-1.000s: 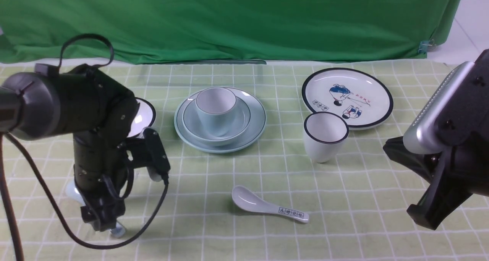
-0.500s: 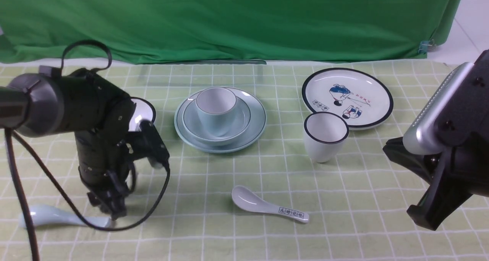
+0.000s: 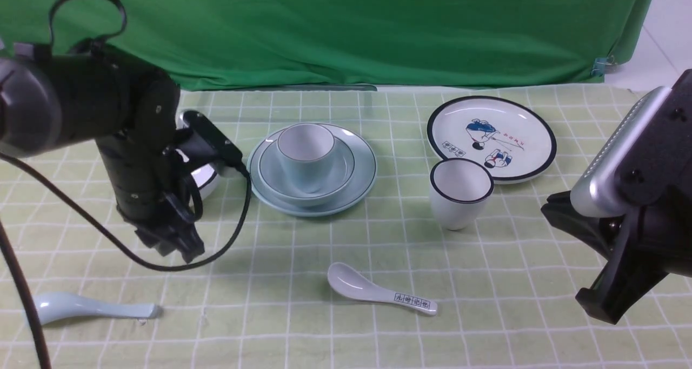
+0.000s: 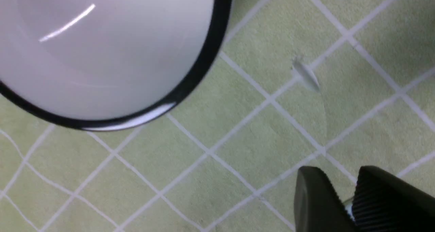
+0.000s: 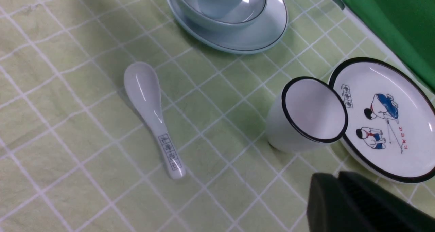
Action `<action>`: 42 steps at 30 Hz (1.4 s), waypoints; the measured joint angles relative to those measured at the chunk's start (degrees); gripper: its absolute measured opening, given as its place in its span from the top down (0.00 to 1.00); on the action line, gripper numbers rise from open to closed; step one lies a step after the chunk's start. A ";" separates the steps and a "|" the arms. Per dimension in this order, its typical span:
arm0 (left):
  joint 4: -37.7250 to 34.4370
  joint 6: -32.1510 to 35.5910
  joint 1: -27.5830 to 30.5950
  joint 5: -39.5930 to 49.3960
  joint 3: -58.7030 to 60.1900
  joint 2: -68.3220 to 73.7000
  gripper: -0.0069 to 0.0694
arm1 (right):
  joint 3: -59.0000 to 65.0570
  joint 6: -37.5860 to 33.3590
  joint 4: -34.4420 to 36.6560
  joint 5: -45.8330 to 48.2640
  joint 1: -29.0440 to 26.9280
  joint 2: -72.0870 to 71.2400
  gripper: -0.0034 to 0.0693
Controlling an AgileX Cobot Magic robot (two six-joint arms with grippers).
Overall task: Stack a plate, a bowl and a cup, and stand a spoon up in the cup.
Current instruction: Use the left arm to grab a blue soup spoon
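Up and away with the left claw (image 3: pixel 186 250) since half a second ago: then low by the handle end of the spoon (image 3: pixel 92 306), now raised well clear of it and drawn back toward the white bowl (image 4: pixel 102 55). Seen from the wrist, pads (image 4: pixel 316 198) nearly together with nothing between them, so closed on air. No spoon carried.

Means the last step is not done. Plate (image 3: pixel 367 169), bowl (image 3: pixel 343 169) and cup (image 3: pixel 305 155) already stacked at the middle of the worktop (image 3: pixel 486 282), cup upright and empty. Judged a missed or slipped grasp, calling for another try.

Spoon lying flat at the near left of the worktop, well apart from the stack and below the raised claw. Long axis almost straight across, roughly parallel to the near edge. Scoop end toward the robot's left, handle tip toward the middle. Hollow side apparently up, though hard to tell at this angle.

Right claw (image 3: pixel 597 307) idle over the near right side, seemingly closed and empty. Not to be mixed up with the printed white spoon (image 3: pixel 378 292) lying nearer the middle.
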 joint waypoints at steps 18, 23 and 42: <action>2.31 11.86 6.93 -2.76 14.55 -0.97 0.57 | 0.00 0.07 -0.04 0.54 0.00 0.00 0.86; 1.76 9.38 6.93 -2.90 14.69 -1.15 0.82 | 0.00 0.07 -0.04 0.54 0.00 0.00 0.85; -39.90 10.77 6.61 -19.53 0.44 -12.89 0.82 | 0.00 0.07 -0.04 -2.45 0.00 0.00 0.85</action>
